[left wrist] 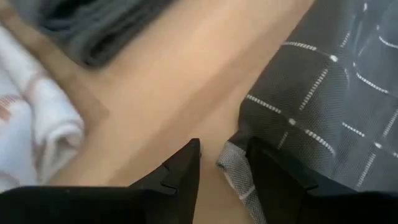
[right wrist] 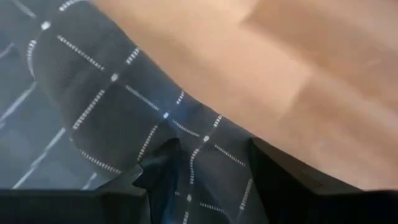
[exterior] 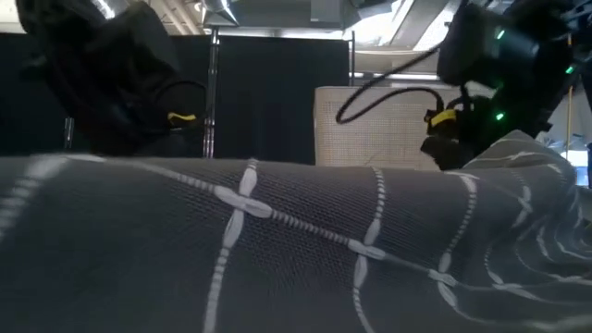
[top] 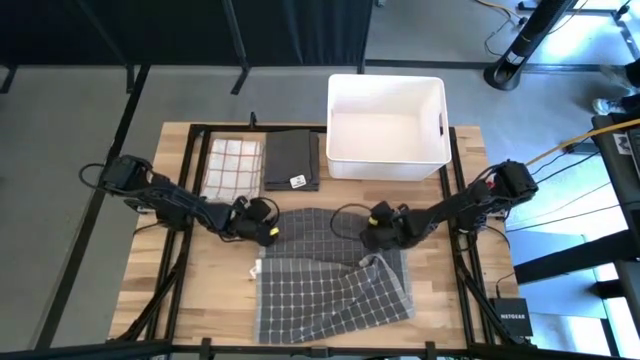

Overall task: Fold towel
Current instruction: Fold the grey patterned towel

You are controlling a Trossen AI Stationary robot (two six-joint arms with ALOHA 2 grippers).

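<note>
Risk sits mostly at the two back corners of the grey grid towel (top: pixel 335 285), which lies on the front half of the table (top: pixel 190 290), its right side rumpled and doubled over. High view: left gripper (top: pixel 262 232) at the towel's back-left corner, right gripper (top: pixel 378 236) at the back-right, white bin (top: pixel 387 128) and two folded cloths (top: pixel 262 163) along the back edge; uneven pull from either arm would skew the fold or drag the whole towel. Low view: cloth fills the foreground, grippers dark above it, grip not readable here. Left wrist view: fingers (left wrist: pixel 180 171) part-open with only the thin hem between them, so likely slips out on closing or lifting. Right wrist view: fingers (right wrist: pixel 280 168) stand wide over bunched cloth, nothing clamped; closing there could catch two layers and carry the wrinkle into the fold.
</note>
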